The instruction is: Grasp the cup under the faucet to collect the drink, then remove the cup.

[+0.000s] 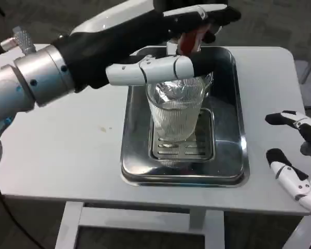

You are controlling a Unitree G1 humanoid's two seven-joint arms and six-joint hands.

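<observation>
A clear ribbed cup (175,111) stands upright on the slotted drip grate (182,150) inside a steel basin (233,129). Above its rim is a red faucet part (189,41), partly hidden by my hand. My left hand (171,46) reaches in from the left to the red faucet part above the cup. One white-and-black finger (155,70) passes above the cup's far rim, and the other fingers (197,14) curve over the top by the faucet. My right hand (295,161) hovers off the table's right edge, fingers apart, holding nothing.
The steel basin sits at the middle back of the white table (67,150). My left forearm (36,78) crosses the table's left half above its surface. Dark floor surrounds the table, and its front edge runs close below the basin.
</observation>
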